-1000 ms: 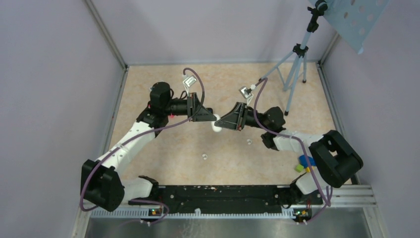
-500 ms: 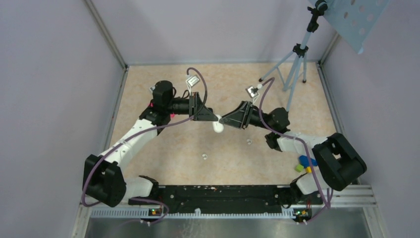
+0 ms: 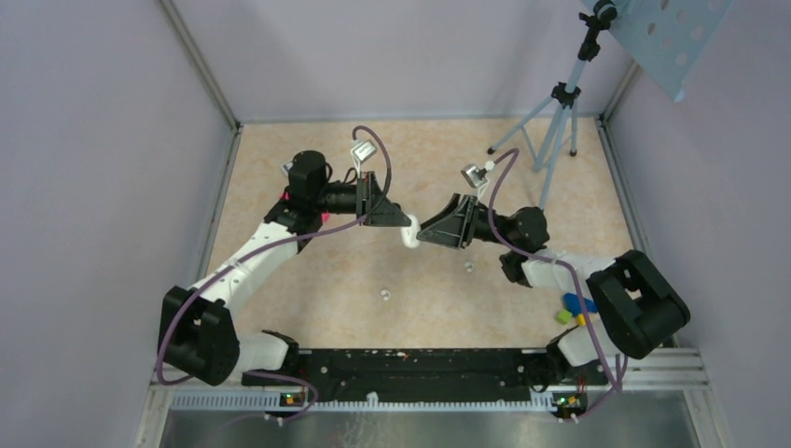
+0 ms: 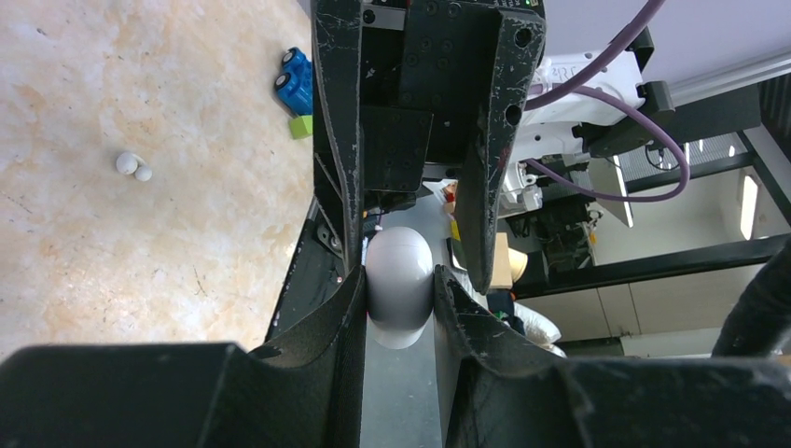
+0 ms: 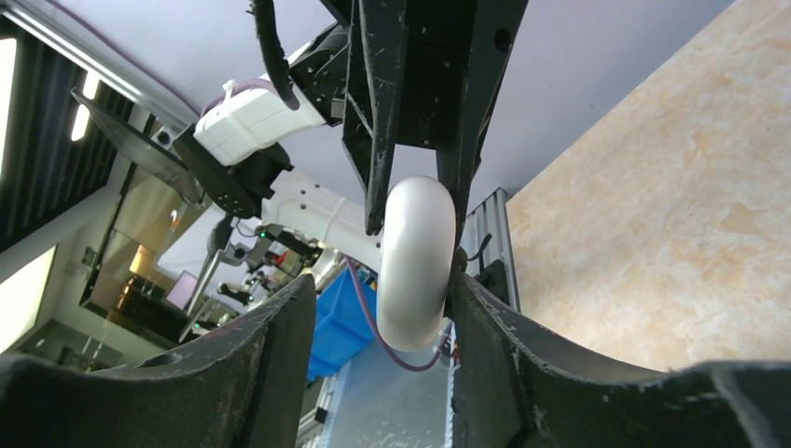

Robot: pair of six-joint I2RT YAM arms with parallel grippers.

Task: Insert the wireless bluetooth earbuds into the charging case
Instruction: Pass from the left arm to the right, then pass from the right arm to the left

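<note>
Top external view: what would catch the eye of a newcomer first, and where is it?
Above the middle of the table, the left gripper is shut on the white charging case, and the open right gripper faces it tip to tip. Two tiny white earbuds lie apart on the table, closer to the near edge.

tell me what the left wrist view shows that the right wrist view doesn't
Only the left wrist view: one earbud lying on the table, plus a blue object and a green block. Only the right wrist view: the charging case seen edge-on, with a clear gap between it and one finger of the open right gripper. Both: the left gripper clamped on the case, with the right gripper facing it.
</note>
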